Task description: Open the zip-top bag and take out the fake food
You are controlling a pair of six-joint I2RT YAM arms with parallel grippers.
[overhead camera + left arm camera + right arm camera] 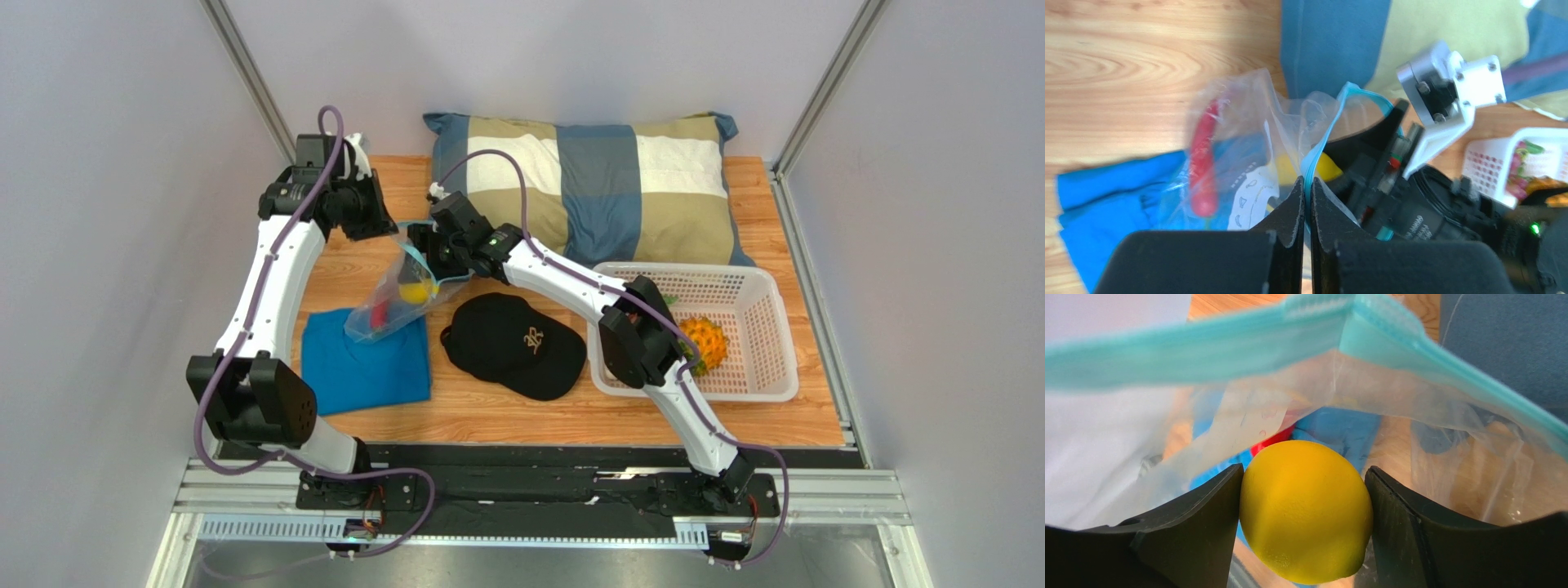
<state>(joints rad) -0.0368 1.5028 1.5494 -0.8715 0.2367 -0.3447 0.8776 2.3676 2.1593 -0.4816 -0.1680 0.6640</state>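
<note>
Left jaws pinch zip-top bag (1242,107); right jaws grip lemon (1306,508) inside — wooden table (491,414), pale walls (111,184).

A light wooden table (761,417) sits boxed in by plain pale grey walls (111,184) on three sides, with slanting metal posts (252,74) at the back corners. The light is even and soft. A metal rail (540,508) runs along the near edge; the grey strip (552,570) below may be floor.

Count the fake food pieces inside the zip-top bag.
2: the yellow lemon between the right gripper fingers, and the red chili deeper in the bag; folds may hide more.
</note>
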